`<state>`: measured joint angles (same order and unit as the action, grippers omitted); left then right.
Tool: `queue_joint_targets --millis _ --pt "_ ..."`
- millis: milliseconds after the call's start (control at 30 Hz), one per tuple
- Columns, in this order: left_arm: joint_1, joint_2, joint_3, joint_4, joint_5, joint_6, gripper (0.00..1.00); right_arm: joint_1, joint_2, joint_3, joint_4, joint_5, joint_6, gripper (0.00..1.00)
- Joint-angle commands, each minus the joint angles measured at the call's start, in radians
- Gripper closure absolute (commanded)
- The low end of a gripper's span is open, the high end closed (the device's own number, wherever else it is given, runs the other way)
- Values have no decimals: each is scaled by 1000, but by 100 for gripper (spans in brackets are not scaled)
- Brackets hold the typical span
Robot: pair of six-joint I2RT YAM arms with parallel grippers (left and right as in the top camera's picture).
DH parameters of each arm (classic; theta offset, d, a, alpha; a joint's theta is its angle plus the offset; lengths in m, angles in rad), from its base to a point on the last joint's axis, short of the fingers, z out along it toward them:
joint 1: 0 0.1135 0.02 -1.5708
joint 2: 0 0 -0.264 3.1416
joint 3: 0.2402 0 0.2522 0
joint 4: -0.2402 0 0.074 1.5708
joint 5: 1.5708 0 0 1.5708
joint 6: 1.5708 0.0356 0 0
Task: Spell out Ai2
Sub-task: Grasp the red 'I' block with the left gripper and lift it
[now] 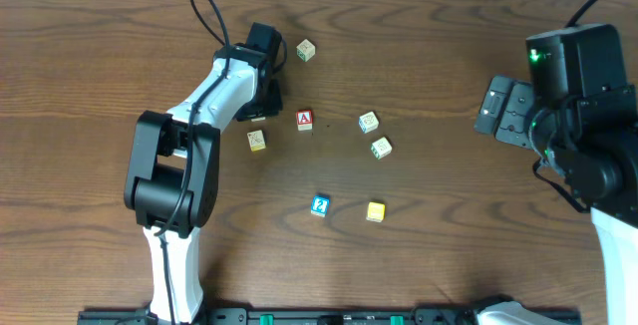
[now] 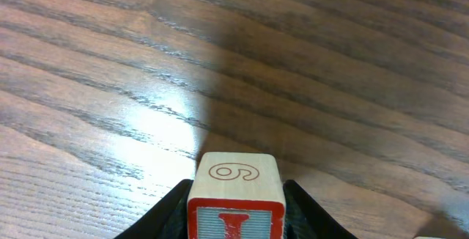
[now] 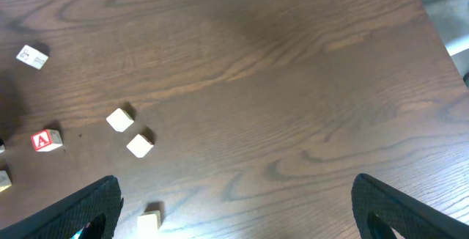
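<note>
Left end effector (image 2: pixel 236 221): clamped on red-framed wooden "I" cube (image 2: pixel 236 188), presumably for placing beside red-framed "A" cube (image 1: pixel 304 120) | Right end effector (image 3: pixel 236 206): open, empty, parked well aside.

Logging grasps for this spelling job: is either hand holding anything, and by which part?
The left hand grips the red-framed I cube by two opposite side faces. The right hand is open, holding nothing.
</note>
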<state>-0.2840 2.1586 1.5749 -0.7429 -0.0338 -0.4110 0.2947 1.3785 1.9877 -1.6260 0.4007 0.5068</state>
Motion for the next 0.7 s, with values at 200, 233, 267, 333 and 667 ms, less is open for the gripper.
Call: queue_joint_targets --millis 200,233,267,333,667 --pt "4 13 -4 -4 -29 4 68 -5 -7 -6 -1 10 -15 1" --pt "4 13 -4 -4 -29 4 68 -5 -6 -7 -2 10 -15 1" --pt "4 13 -4 -4 -28 4 68 -5 -6 -10 -1 10 -15 1" --pt "4 13 -4 -4 -28 4 68 -5 -6 -16 0 10 -15 1" --pt "-6 -53 -1 -22 -12 24 67 -5 -6 -68 46 5 -14 1"
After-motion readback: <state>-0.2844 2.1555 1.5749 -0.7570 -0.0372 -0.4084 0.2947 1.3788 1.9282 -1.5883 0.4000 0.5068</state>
